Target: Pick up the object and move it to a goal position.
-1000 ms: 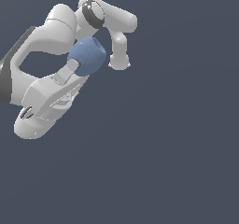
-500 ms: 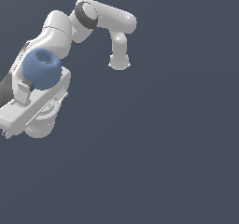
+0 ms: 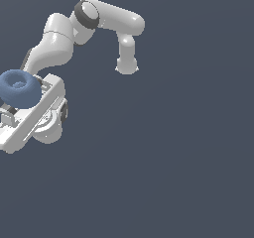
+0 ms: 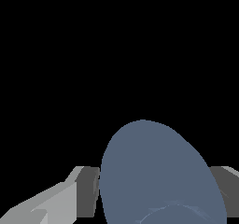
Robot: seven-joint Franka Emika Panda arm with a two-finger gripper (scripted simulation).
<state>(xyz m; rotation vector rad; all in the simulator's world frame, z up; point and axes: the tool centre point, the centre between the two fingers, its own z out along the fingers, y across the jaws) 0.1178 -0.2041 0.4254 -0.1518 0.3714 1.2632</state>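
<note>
The object is a slate-blue doughnut-like blob with a central dimple, at the far left of the exterior view. My white gripper is shut on it, and the hand lies tilted just below and behind it. In the wrist view the object fills the space between the two grey fingers, which press on its sides. It is held off the dark floor. The fingertips are mostly hidden by the object in the exterior view.
The white arm arches from its base at the upper middle over to the exterior view's left. A plain dark grey-blue floor lies all around. The wrist view shows only black beyond the object.
The gripper has carried the object toward the exterior view's left and lower in the picture, close to the left edge. The doughnut's dimple now faces the camera.
</note>
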